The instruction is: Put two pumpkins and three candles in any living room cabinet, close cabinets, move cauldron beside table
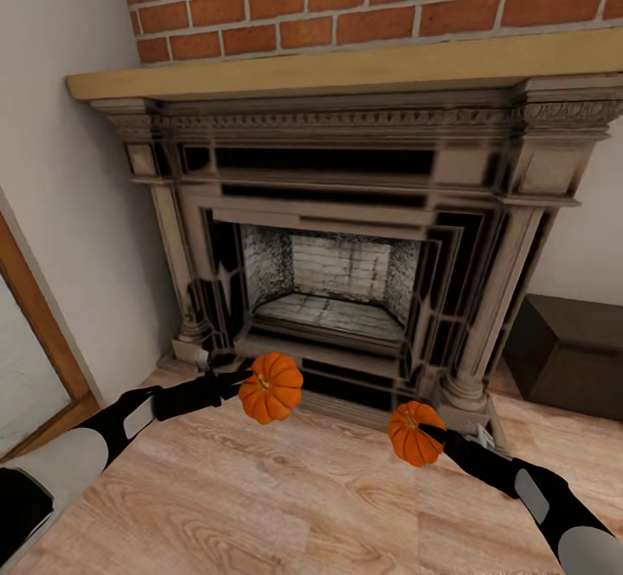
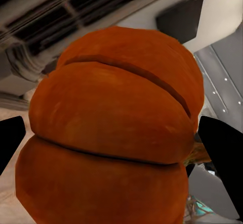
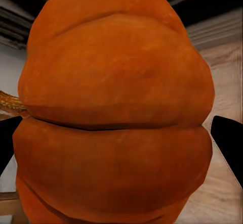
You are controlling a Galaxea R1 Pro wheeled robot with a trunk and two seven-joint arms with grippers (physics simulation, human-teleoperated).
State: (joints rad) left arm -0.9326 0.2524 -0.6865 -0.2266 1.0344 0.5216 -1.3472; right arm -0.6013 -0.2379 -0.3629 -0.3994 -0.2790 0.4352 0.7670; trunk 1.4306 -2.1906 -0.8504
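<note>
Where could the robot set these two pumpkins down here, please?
Bare wood floor lies between the two arms, before the fireplace. More floor borders the dark box at right. The hearth edge is crowded: left pumpkin and right pumpkin hang there.

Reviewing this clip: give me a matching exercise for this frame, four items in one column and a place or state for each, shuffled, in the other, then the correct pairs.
Items:
1. left pumpkin
2. right pumpkin
3. fireplace
4. dark box

Places or states:
A. on the floor to the right of the fireplace column
B. held in the right gripper, lower and nearer the camera
C. held in the left gripper, in front of the hearth opening
D. against the wall, under red brick and a wooden mantel

Pairs: 1-C, 2-B, 3-D, 4-A
</note>
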